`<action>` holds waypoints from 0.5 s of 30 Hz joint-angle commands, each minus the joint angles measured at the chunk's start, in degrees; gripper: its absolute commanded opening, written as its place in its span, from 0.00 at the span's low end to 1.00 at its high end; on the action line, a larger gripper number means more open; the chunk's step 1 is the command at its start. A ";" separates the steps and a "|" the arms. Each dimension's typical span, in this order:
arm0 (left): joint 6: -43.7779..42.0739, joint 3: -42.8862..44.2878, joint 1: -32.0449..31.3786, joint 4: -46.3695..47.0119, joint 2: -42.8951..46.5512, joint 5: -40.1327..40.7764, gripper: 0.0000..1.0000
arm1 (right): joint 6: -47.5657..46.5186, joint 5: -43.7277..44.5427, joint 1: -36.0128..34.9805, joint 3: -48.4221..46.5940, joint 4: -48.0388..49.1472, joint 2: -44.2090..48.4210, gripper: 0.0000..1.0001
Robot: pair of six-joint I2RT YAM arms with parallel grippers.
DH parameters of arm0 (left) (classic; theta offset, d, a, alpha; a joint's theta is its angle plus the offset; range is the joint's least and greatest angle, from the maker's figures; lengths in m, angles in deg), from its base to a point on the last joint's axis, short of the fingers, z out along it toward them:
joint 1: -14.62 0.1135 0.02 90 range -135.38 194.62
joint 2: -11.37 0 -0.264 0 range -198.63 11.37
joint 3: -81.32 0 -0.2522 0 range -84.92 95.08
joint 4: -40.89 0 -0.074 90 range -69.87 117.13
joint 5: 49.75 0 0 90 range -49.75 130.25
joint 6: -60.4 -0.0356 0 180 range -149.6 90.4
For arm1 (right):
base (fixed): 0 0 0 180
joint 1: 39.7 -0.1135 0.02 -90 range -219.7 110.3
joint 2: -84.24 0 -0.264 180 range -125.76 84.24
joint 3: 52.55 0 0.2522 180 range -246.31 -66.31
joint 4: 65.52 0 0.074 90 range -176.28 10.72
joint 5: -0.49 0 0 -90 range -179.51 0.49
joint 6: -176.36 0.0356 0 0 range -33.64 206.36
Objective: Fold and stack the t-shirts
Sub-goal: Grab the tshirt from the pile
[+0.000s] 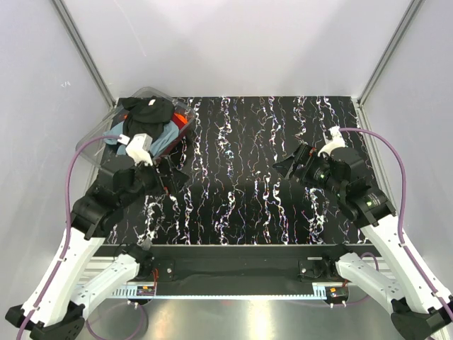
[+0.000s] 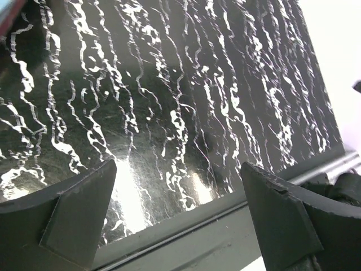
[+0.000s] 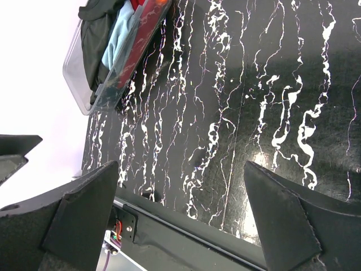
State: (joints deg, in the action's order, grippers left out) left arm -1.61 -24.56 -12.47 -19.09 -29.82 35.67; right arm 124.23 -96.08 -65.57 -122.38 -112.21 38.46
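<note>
Nothing of the task was done yet. All three t-shirts (image 1: 148, 124) lay bundled in the clear plastic tub (image 1: 94, 144) at the far left corner of the black marbled table (image 1: 241, 184). The black t-shirt (image 1: 150, 111) sat crumpled on top, with the teal-blue t-shirt (image 3: 115, 44) beneath it. The red-orange t-shirt (image 3: 144, 25) showed along the tub's right wall.

The left gripper (image 1: 172, 178) hung just beside the tub's near right corner, jaws wide and holding nothing. The right gripper (image 1: 285, 164) hovered well apart over the right half of the table, also spread wide and empty.

How the shirts were tangled inside was hard to tell, since the left arm (image 1: 138, 145) partly hid them from above. Every step was left to do: lifting each shirt out, spreading, folding and stacking.
</note>
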 commanded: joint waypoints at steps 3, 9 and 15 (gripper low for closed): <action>-1.00 6.60 0.20 2.54 -5.38 14.12 0.98 | 1.42 -0.20 -0.24 0.08 0.41 -0.80 1.00; -1.62 14.95 3.53 0.33 -20.14 31.99 0.93 | 1.16 -1.95 -0.24 0.70 1.20 -1.77 1.00; -2.33 20.58 12.49 4.54 -32.63 36.66 0.83 | -1.04 -7.75 -0.24 3.69 6.38 1.74 1.00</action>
State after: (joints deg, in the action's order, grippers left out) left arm -3.03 -7.95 -3.75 -18.33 -59.50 65.70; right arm 124.77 -99.99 -65.57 -119.43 -110.35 38.02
